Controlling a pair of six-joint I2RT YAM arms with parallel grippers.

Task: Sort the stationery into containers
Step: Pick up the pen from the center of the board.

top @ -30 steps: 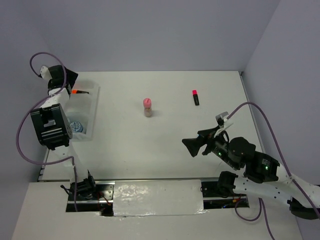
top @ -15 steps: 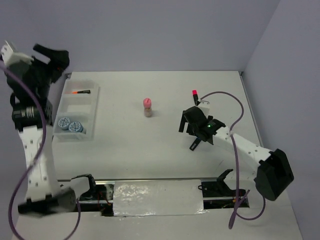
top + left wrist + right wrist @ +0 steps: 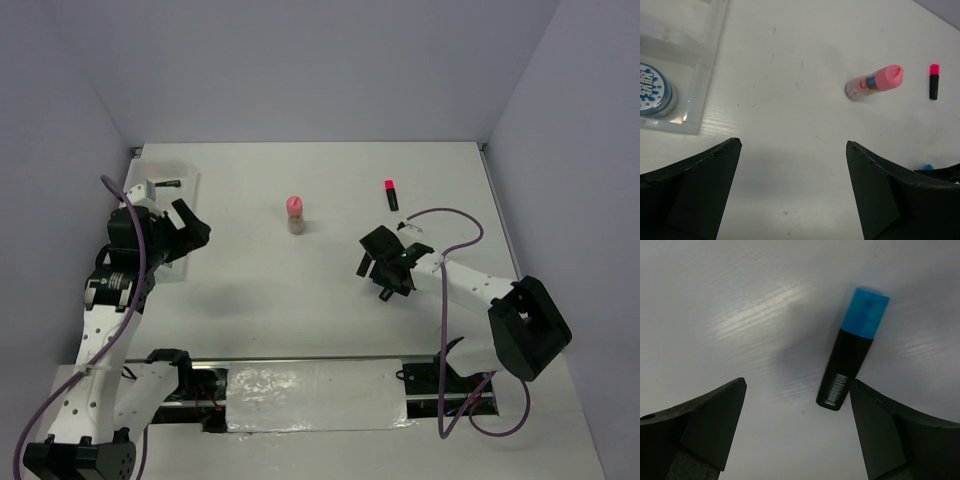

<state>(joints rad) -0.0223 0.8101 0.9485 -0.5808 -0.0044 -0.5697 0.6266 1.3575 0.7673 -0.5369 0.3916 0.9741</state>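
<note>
Right fingers (image 3: 705, 425) newly down astride the blue-capped marker (image 3: 849, 360), spread, untouching (left fingers (image 3: 695, 185) wide too, off the tray (image 3: 700, 85))

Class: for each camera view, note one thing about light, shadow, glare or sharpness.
Right wrist view: a glare streak crosses the table left of the blue-capped marker, which casts a soft shadow leftward. Left wrist view: the pink-capped tube is sharp; dim shadow between the dark fingers. Top view: even light, faint shadow near the left pincer.

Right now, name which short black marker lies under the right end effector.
The blue-capped black marker, lying beneath the right end effector between its open fingers; the pink-capped black marker lies farther back.
</note>
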